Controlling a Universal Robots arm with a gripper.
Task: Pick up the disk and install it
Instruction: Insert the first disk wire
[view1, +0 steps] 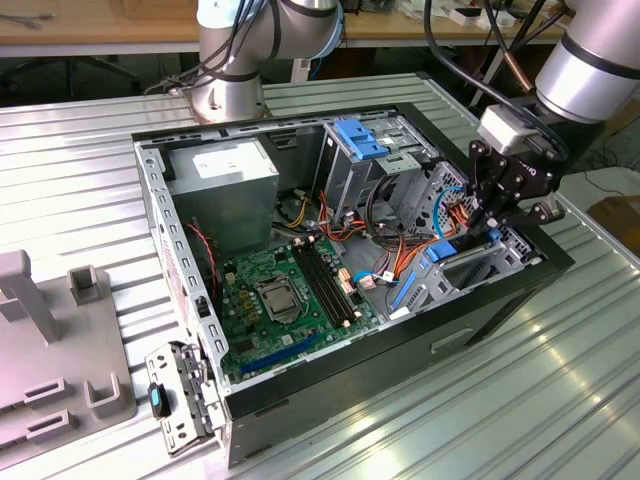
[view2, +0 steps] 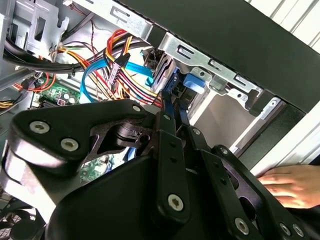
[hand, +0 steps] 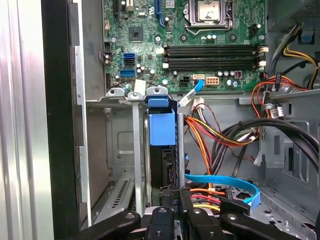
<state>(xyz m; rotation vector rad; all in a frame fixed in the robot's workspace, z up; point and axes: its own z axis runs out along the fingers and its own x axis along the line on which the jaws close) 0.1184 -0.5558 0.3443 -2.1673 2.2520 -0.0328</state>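
The disk (hand: 162, 129) stands on edge in a slot of the metal drive cage (hand: 116, 150) at the near right corner of the open computer case (view1: 330, 250). Its blue carrier (view2: 193, 83) faces out, with the dark drive body below it. My gripper (view1: 489, 230) hangs over that corner with its black fingers (view2: 170, 131) close together on the carrier's thin blue edge. In the first wrist view the gripper (hand: 173, 200) sits right behind the disk, in line with the slot.
Orange, red and blue cables (hand: 220, 185) crowd the space beside the cage. The motherboard (view1: 285, 300) lies on the case floor. A fixed blue bracket (view1: 360, 138) tops the rear cage. A person's hand (view2: 290, 185) rests outside the case wall. A grey fixture (view1: 45, 350) stands at the exterior view's left.
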